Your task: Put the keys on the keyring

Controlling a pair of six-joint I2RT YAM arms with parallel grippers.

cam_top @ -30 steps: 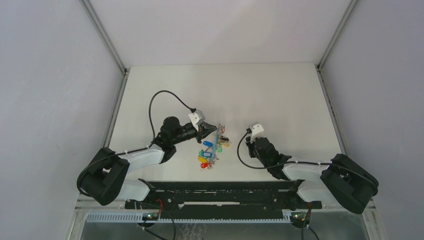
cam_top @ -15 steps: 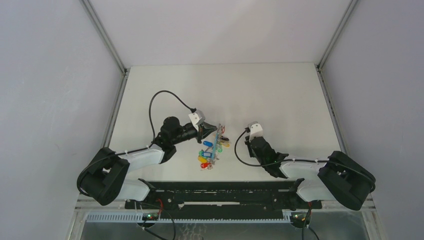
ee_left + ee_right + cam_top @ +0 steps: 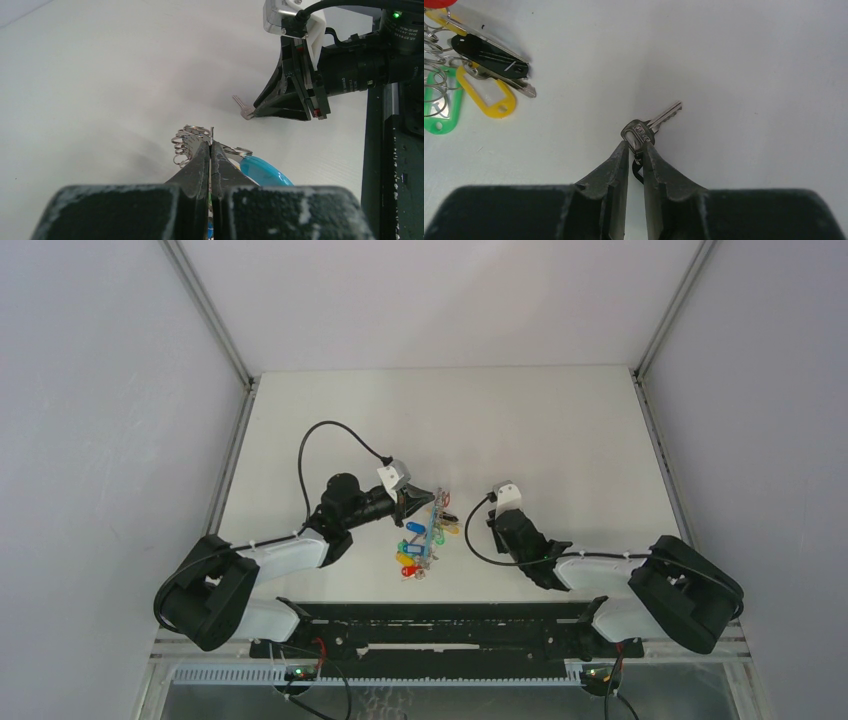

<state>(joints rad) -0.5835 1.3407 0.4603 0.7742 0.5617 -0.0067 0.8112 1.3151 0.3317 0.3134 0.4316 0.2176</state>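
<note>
My left gripper [image 3: 418,502] is shut on the keyring [image 3: 433,516] and holds it on edge well above the table. In the left wrist view the jaws [image 3: 210,145] pinch its thin band, with its silvery coil [image 3: 186,142] to the left and a blue tag [image 3: 260,171] to the right. Several keys [image 3: 410,550] with coloured tags hang from it. My right gripper [image 3: 495,528] is down at the table to the right of the ring. In the right wrist view its jaws [image 3: 636,145] close on the head of a loose silvery key [image 3: 646,129] with a narrow gap left.
The right wrist view shows a yellow tag [image 3: 486,95], a green tag [image 3: 439,107] and a black-headed key [image 3: 489,52] at the upper left, close to the loose key. A black rail [image 3: 440,625] runs along the near table edge. Grey walls enclose the white table [image 3: 560,430].
My right arm has crept left towards the keyring. My left arm and the keyring have not moved.
</note>
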